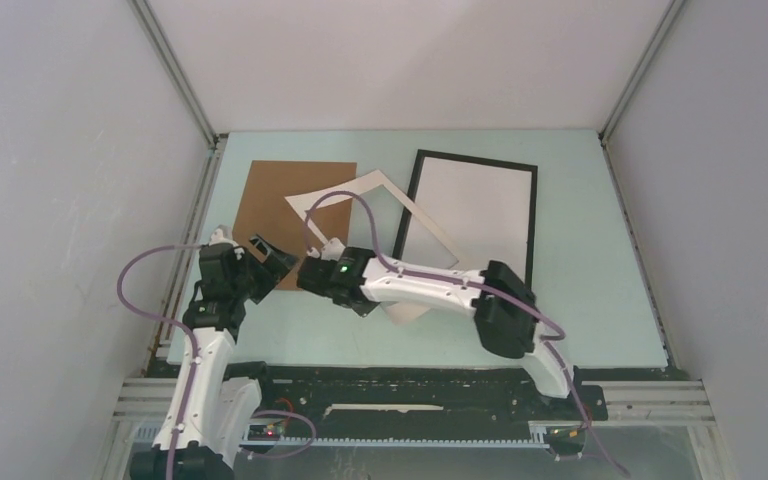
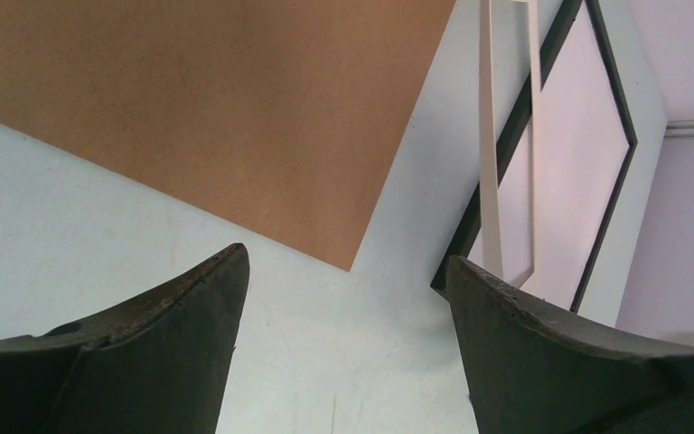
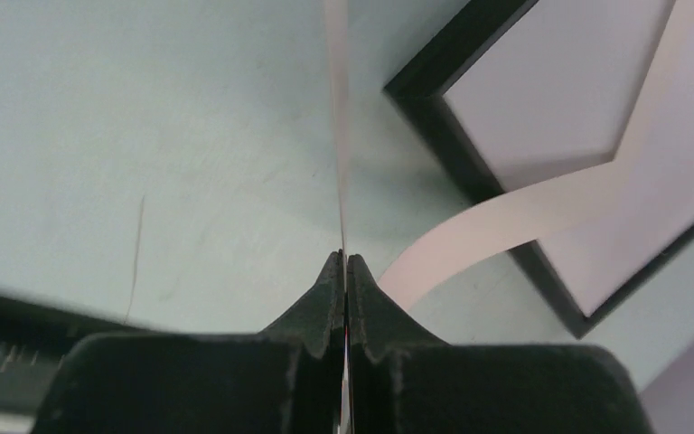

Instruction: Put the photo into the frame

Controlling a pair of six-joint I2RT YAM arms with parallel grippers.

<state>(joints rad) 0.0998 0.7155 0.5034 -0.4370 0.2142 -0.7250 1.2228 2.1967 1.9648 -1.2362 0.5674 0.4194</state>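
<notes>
The frame [image 1: 417, 190], black-edged with a pale pane, lies flat at the back right of the table and also shows as frame [image 2: 608, 226] and frame [image 3: 452, 145]. My right gripper [image 3: 344, 258] is shut on a thin sheet seen edge-on. It looks like the white mat [image 3: 506, 212], whose other strip curls away to the right. That mat [image 1: 365, 187] hangs lifted and tilted between the brown board and the frame. The right gripper [image 1: 315, 258] sits at the mat's near-left side. My left gripper [image 2: 345, 255] stands open and empty above bare table, just left of it. The photo is hidden.
A brown cardboard board [image 1: 270, 200] lies flat at the back left, its corner just beyond my left gripper [image 1: 272, 255]. A pale sheet corner [image 1: 410, 312] pokes out under the right forearm; I cannot tell what it is. Grey walls close in on both sides.
</notes>
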